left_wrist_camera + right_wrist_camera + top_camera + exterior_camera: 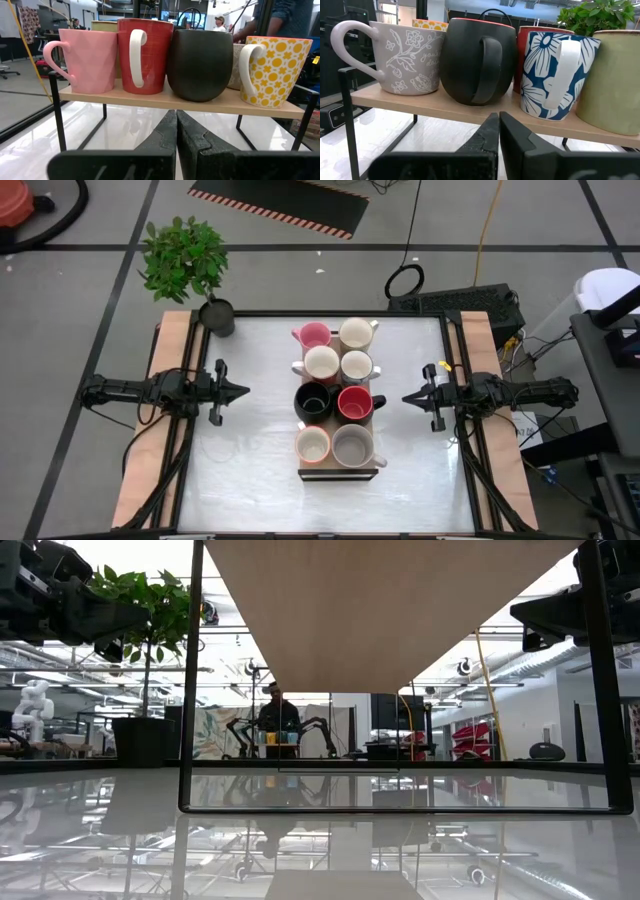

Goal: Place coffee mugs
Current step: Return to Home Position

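You have all eight mugs [351,446] upright on the shelf [340,473] in mid-table [250,470], in two rows of four. Facing your left gripper [244,391] stand the pink mug [90,60], red mug [152,55], black mug [200,62] and yellow-dotted mug [277,70], packed side by side. Facing your right gripper [406,397] stand the grey flowered mug [405,57], red-lined mug [465,60], blue-flowered mug [540,75] and cream mug [615,80]. Each gripper sits over its own side of the table, pointing at the shelf and well apart from it. Both claws are narrow, fingers pressed together, holding nothing. The plant pot [217,317] stands at the far left corner.
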